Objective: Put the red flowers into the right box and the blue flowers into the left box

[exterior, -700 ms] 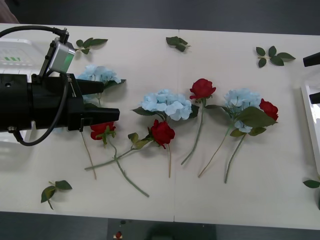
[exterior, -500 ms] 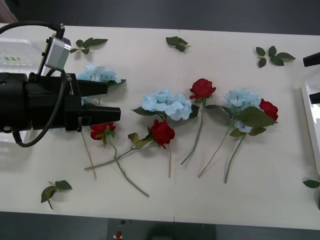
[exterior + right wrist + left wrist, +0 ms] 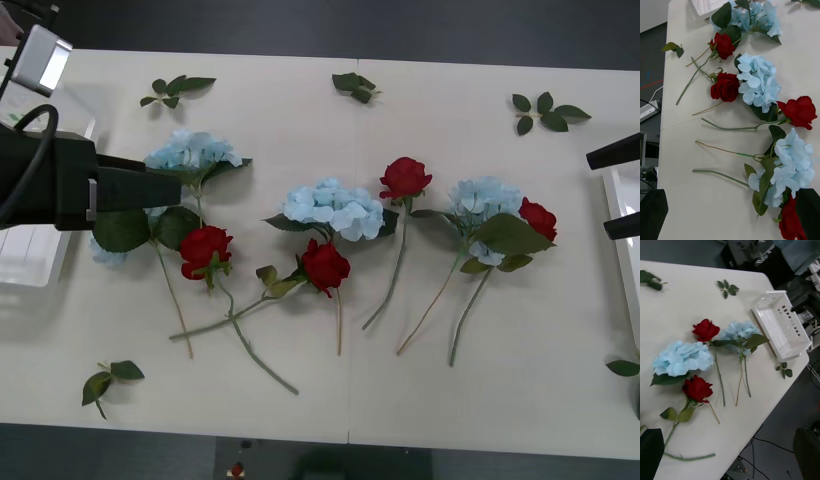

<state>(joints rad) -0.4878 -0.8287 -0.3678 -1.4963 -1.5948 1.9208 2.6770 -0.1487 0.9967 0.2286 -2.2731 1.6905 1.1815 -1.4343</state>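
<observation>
No brand, label or writing can be read on any thing here.

The landmark is the middle blue flower (image 3: 333,208), which lies near the centre of the desk (image 3: 300,410). To its left lies another of the blue flowers (image 3: 192,150), beside the left hand (image 3: 172,185). To its right lies the third one (image 3: 484,200), partly under a big green leaf. The red flowers lie among them: one (image 3: 205,246) to the lower left of the landmark, one (image 3: 325,265) just below it and touching its leaves, one (image 3: 404,177) just to its upper right, and one (image 3: 538,217) far to its right, touching the third blue cluster. Most of the stems point toward the near edge of the desk.

The left box (image 3: 35,255) is far to the left of the landmark, behind the left arm. The right box (image 3: 780,324) stands at the desk corner far to the right (its slotted base shows in the left wrist view).

Compared with 0.7 s ago, the left hand has pulled back to the left, so the leftmost red rose and the leaves near it are now uncovered. Its fingers stand apart and hold nothing. The right hand (image 3: 620,190) stays at the right edge, over the right box, also open and empty. The flowers have not moved.
</observation>
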